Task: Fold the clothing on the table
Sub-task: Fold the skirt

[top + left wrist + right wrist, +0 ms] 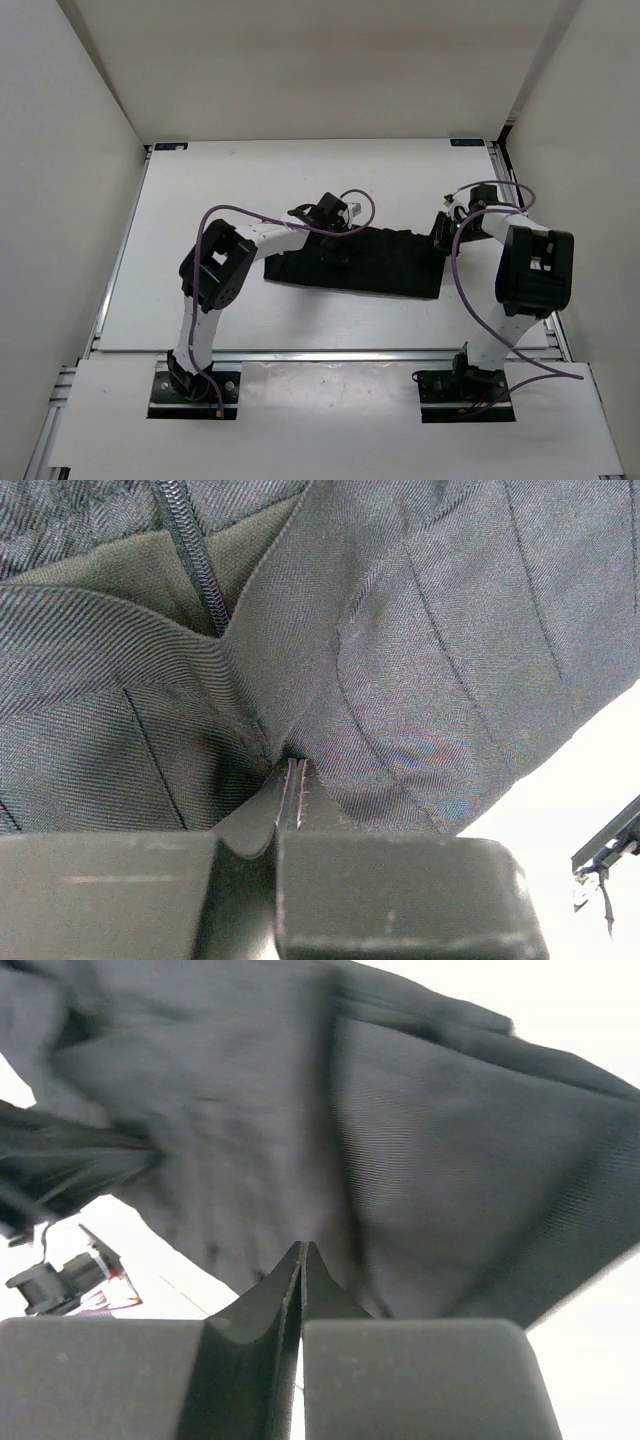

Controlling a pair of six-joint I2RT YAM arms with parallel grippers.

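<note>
The clothing [360,262] lies near the middle of the surface [200,190], between the two arms, as a dark band running left to right and slightly askew. It looks fairly compact for a garment, so I judge that at least one fold may already be in it, though the layers cannot be counted from above.

The right arm reaches to its far edge, the left to its middle. The left fingers [322,815] are pressed together on a pinch of fabric: a ridge of cloth gathers right at their tips, with a zipper [195,565] running off above (so this is probably near the garment's front opening). The right fingers [262,1305] are also pressed together at the clothing's far right corner. The cloth lies flat under their tips with pale surface showing beside it, and they appear to hold nothing, though this view is blurred.

As a judgement, the task is midway, with a fold laid but the cloth still gripped by the left fingers. What is left is to let go and perhaps fold once more if the result is too long.
</note>
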